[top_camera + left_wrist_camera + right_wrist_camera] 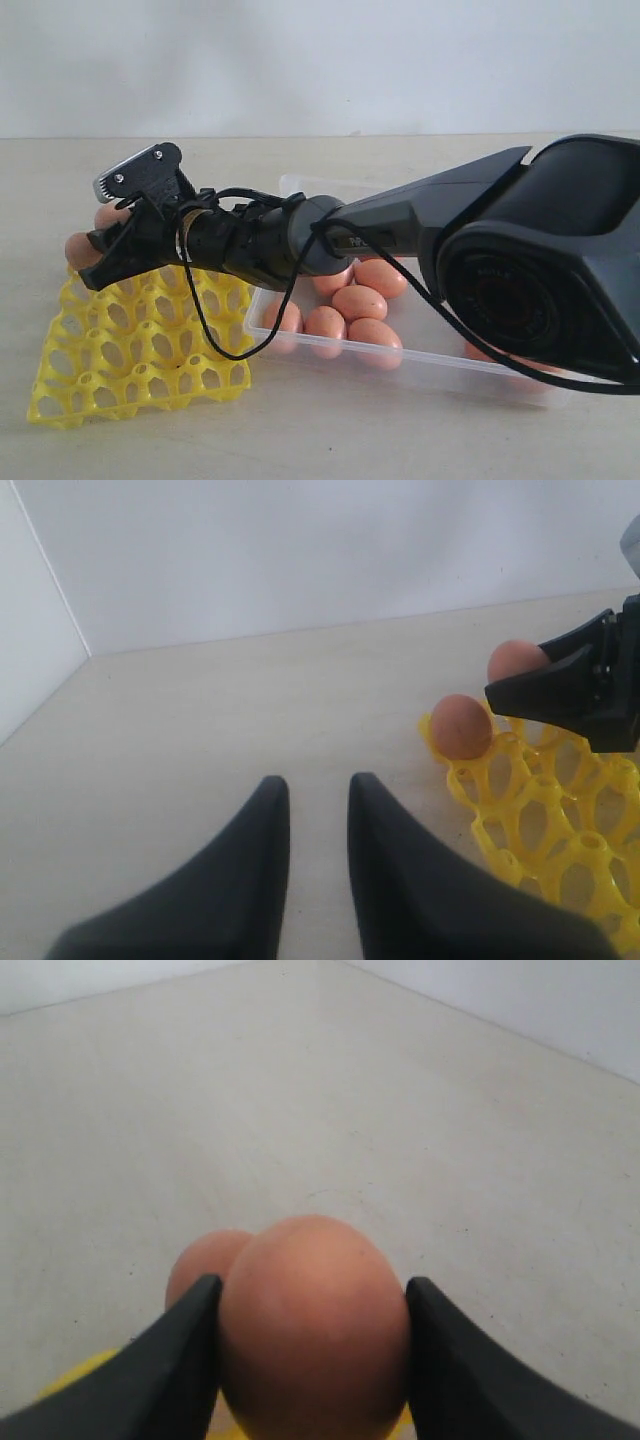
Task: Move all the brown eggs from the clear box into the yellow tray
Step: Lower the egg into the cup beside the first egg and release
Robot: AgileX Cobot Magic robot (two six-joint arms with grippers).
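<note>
Pinching one brown egg (pixel 313 1330) across its width, the right gripper (pixel 313 1290) has a black finger (pixel 170 1370) pressed against each flank of the shell, so the jaws are held wide by the egg itself. The right arm (pixel 420 225) reaches across from the right side of the exterior view to the far left corner of the yellow tray (pixel 140 350), and a strip of yellow shows directly beneath the held egg in the right wrist view. A second egg (pixel 205 1260) lies just beyond the held one, partly hidden by it. The left wrist view shows an egg (pixel 461 726) seated in a corner cell of the tray, apart from the right gripper's fingers. The other cells visible in the exterior view are unoccupied. The tray lies flat on the pale table (pixel 330 430), just beside the left end of the clear box (pixel 440 370). Several brown eggs (pixel 358 300) lie loose on the floor of the box, clustered toward its left half and partly hidden by the arm. The left gripper (pixel 312 790) is over bare table beside the tray, its two fingers a little apart with nothing between them.
</note>
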